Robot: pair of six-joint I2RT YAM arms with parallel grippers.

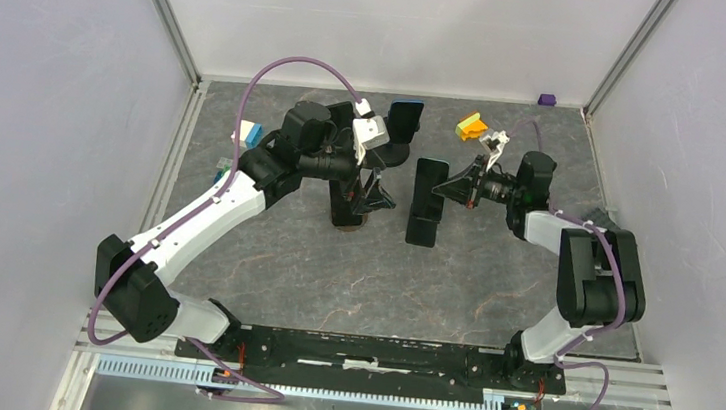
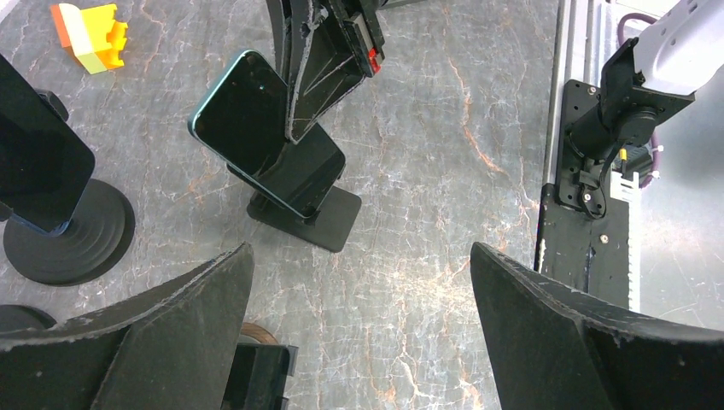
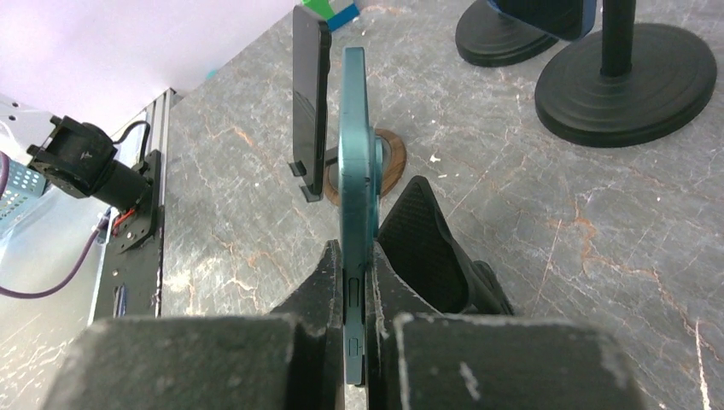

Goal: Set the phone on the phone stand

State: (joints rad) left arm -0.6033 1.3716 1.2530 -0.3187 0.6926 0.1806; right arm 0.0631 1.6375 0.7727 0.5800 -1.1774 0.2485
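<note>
Right gripper (image 3: 359, 260) clamped tight on teal phone (image 3: 359, 128), pinching front and back. Right wrist cam only gets phone edge-on. Left gripper (image 2: 359, 256) jaws spread wide, nothing between them. Left wrist cam shows phone face-on: dark screen, leaning back on black phone stand (image 2: 329, 218), lower edge down by its lip, can't tell if fully seated. Only top cam catches purple block (image 1: 547, 99) by far wall.

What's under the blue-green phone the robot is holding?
A black stand shows under the phone, which the right gripper pinches. The phone covers the stand's ledge, so I can't see whether it rests there.
</note>
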